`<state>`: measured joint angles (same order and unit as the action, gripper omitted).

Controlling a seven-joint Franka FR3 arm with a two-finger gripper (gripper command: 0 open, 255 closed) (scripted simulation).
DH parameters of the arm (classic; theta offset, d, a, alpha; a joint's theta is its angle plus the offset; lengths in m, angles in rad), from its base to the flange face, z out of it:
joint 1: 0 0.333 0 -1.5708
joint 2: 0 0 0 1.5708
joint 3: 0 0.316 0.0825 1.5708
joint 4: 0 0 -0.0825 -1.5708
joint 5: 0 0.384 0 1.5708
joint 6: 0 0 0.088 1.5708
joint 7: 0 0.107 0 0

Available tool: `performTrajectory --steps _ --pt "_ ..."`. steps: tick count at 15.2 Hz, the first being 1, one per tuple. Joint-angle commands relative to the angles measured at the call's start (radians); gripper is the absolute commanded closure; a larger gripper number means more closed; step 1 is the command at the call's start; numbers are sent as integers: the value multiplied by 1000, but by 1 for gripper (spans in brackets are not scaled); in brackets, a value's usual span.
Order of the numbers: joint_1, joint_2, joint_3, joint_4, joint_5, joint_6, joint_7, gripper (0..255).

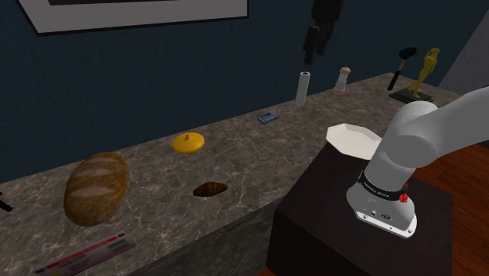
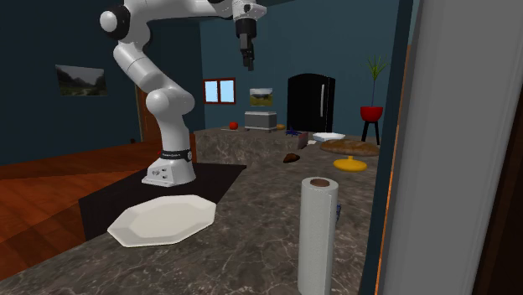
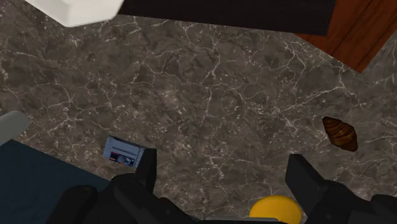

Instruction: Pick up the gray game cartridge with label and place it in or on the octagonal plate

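The gray game cartridge (image 1: 268,118) lies flat, label up, on the dark marble counter (image 1: 157,168) close to the blue wall. In the wrist view the cartridge (image 3: 122,153) sits just outside one finger (image 3: 147,167), not between the two. My black gripper (image 1: 312,53) hangs high above the counter, open, with nothing in it; its fingers stand wide apart around bare marble (image 3: 222,175). From across the counter the gripper (image 2: 247,60) points straight down. The white octagonal plate (image 1: 354,139) rests at the counter's edge beside the stand, large in the second exterior view (image 2: 163,219).
A paper towel roll (image 1: 303,86) stands near the cartridge, with a shaker (image 1: 342,78), a hammer (image 1: 403,63) and a gold figurine (image 1: 427,70) beyond. A yellow lid-like object (image 1: 189,143), a brown pastry (image 1: 210,189) and a bread loaf (image 1: 95,187) lie along the counter.
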<state>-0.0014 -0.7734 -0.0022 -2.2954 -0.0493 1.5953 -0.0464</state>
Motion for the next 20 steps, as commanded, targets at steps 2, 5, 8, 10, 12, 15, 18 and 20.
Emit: performTrajectory --steps 2,5,8,10,12,15,18,20 --pt "2 0 -23 -24 -11 26 -38 0" --pt "7 13 -93 -85 -43 106 -150 0" --pt "11 45 -165 -130 -73 189 -262 0" --pt "15 78 -213 -151 -90 246 -338 0" --pt "21 119 -262 -164 -104 303 -414 0" --pt "35 196 -337 -171 -114 390 -531 0" --pt "57 290 -412 -160 -109 476 -654 0" --pt "76 362 -463 -145 -93 530 -740 0"
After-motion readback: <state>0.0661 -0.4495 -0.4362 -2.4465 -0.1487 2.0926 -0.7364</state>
